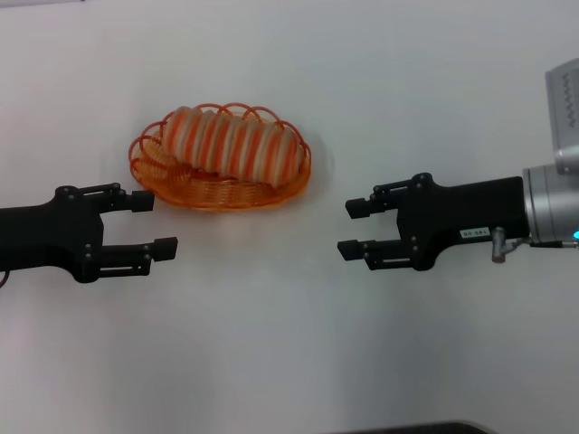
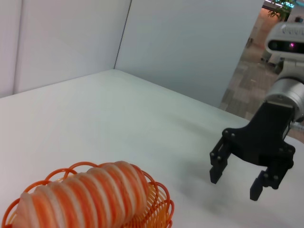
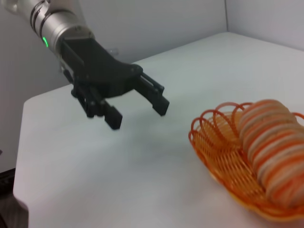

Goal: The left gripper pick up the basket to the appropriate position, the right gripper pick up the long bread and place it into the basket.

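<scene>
The orange wire basket (image 1: 217, 193) stands on the white table with the long striped bread (image 1: 233, 143) lying inside it. The basket (image 2: 159, 211) and bread (image 2: 85, 197) show in the left wrist view, and the basket (image 3: 223, 164) and bread (image 3: 273, 147) in the right wrist view. My left gripper (image 1: 154, 224) is open and empty, just left of and nearer than the basket, apart from it; it also shows in the right wrist view (image 3: 137, 109). My right gripper (image 1: 355, 228) is open and empty, to the right of the basket; it also shows in the left wrist view (image 2: 236, 183).
The white table (image 1: 271, 344) spreads around the basket. The grey-white camera on my right arm shows at the far right edge. White walls rise beyond the table's far edge in the left wrist view (image 2: 190, 42).
</scene>
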### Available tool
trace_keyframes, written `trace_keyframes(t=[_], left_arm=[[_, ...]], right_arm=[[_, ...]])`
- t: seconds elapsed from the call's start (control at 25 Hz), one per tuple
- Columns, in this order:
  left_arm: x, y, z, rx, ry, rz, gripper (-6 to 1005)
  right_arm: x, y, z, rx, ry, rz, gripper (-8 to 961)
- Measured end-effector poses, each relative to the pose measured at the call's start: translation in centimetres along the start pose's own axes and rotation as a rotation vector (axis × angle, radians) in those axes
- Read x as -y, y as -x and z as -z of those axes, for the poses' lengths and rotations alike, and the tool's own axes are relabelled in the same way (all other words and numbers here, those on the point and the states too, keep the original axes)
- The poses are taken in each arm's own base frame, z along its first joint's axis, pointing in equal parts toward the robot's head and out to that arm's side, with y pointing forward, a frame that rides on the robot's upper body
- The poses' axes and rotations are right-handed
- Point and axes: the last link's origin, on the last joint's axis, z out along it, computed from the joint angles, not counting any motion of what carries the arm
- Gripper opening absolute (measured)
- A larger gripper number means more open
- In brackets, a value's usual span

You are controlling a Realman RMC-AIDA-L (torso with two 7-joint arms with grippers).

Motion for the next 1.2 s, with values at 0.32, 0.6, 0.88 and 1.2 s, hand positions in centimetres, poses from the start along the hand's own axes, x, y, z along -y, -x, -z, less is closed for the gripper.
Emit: trace_keyframes(t=[0.32, 0.6, 0.88, 1.2], left_arm=[[0.0, -0.2, -0.2, -0.006, 0.006, 0.011, 797], [-0.1, -0.2, -0.1, 0.002, 0.013, 0.023, 798], [-0.4, 0.1, -0.1, 0.014, 0.029, 0.040, 798], [-0.7, 0.4, -0.5, 0.046, 0.056, 0.034, 798]], right_arm=[[-0.8, -2.3, 0.7, 0.032, 0.001, 0.023, 625], [-0.6, -2.8, 2.0, 0.104, -0.028, 0.051, 733], [-0.5, -2.8, 2.1, 0.095, -0.025, 0.065, 946], [-0.4, -3.1, 1.8, 0.021, -0.001, 0.095, 946]])
